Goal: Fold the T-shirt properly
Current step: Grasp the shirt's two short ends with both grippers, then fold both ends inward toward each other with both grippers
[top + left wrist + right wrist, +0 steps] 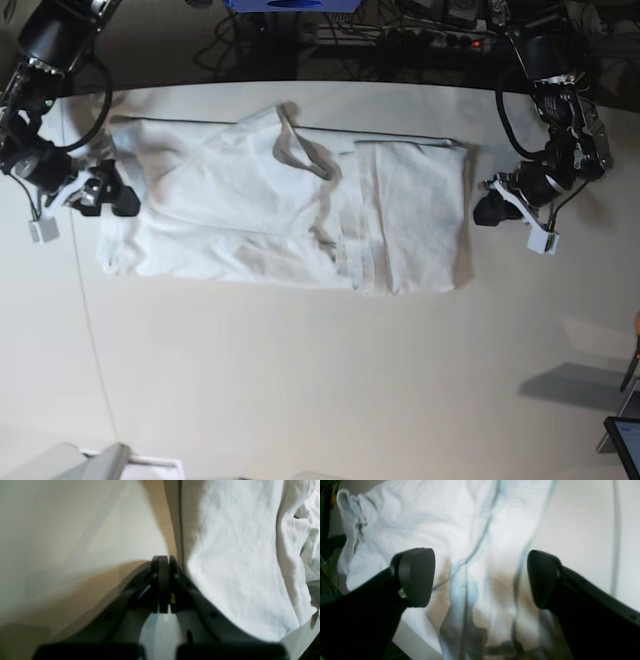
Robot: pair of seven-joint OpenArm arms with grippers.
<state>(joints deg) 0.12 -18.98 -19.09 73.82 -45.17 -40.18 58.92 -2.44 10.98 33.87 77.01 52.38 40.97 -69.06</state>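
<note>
The white T-shirt (260,210) lies spread and partly folded across the pale table (300,380), with its collar (300,150) turned up near the middle. My right gripper (105,195) is open at the shirt's left edge. In the right wrist view its dark fingers (415,577) stand wide apart over wrinkled cloth (432,517), holding nothing. My left gripper (487,210) sits just off the shirt's right edge. In the left wrist view its tips (163,560) are pressed together beside the cloth's edge (237,555), with no cloth seen between them.
Cables and a power strip (420,40) lie beyond the table's curved back edge. A grey object (100,465) shows at the front left corner and a dark screen (625,440) at the front right. Bare tabletop (62,530) shows beside the left gripper.
</note>
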